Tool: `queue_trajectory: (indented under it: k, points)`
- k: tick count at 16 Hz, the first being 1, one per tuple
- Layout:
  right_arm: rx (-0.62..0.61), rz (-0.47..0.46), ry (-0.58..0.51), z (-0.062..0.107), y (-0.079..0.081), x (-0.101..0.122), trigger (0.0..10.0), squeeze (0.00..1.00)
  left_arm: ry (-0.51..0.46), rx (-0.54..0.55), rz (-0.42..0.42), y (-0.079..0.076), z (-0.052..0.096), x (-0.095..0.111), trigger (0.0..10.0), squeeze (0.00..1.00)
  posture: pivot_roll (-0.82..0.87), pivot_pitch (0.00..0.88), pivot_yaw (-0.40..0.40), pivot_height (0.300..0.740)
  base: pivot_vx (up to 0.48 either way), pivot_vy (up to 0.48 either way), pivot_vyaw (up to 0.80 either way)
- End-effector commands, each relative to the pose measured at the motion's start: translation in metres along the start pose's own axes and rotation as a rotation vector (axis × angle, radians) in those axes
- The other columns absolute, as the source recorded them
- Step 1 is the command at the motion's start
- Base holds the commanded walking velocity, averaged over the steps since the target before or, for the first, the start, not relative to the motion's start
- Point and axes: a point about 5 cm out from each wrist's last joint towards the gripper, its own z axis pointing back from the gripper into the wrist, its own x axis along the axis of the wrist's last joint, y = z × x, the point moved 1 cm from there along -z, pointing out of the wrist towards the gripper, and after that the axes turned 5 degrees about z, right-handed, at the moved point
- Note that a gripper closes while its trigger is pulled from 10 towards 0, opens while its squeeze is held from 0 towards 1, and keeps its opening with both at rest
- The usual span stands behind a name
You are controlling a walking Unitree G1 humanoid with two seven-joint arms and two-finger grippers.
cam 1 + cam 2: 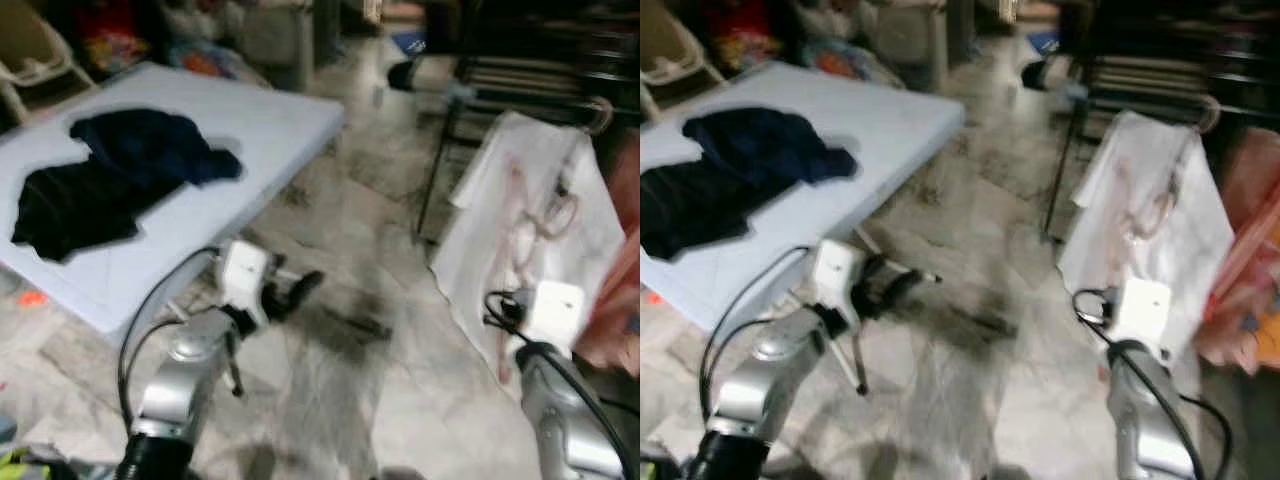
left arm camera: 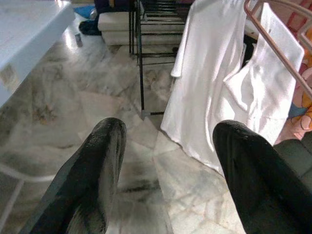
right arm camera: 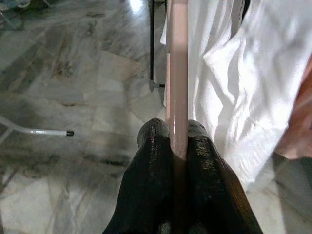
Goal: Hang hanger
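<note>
A pink hanger (image 3: 176,73) is in front of a white shirt (image 1: 530,220). My right gripper (image 3: 178,132) is shut on the hanger's bar, in front of a black clothes rack (image 1: 520,70) at the right. The hanger's hook (image 1: 600,113) is in front of the shirt, below the rack's top rail. My left gripper (image 1: 303,286) is open and holds nothing, low over the marble floor, pointing toward the shirt. In the left wrist view the hanger (image 2: 278,46) and the shirt (image 2: 214,73) lie ahead of the gripper (image 2: 168,146).
A pale blue table (image 1: 260,130) at the left holds a dark garment (image 1: 120,170). White table legs (image 3: 34,130) stand on the floor near my left arm. Pink and orange clothes (image 1: 615,300) hang at the far right. Clutter lines the back wall.
</note>
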Motion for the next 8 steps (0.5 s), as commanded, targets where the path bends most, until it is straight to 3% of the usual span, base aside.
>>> queue_trajectory:
  k: [1,8]
  points:
    - [0.03,-0.005,-0.01,-0.0015,0.0117,0.0046,10.0,0.0,-0.016,0.039,-0.02,0.0116,0.0058,0.007,10.0,0.0,-0.04,0.0,0.053,0.74,0.454,0.0,0.0]
    - [0.049,0.043,0.034,-0.006,0.0164,0.0006,10.0,0.0,-0.012,0.028,-0.011,0.0062,0.0032,0.0048,10.0,0.0,-0.04,0.0,0.048,0.74,0.441,0.0,0.0]
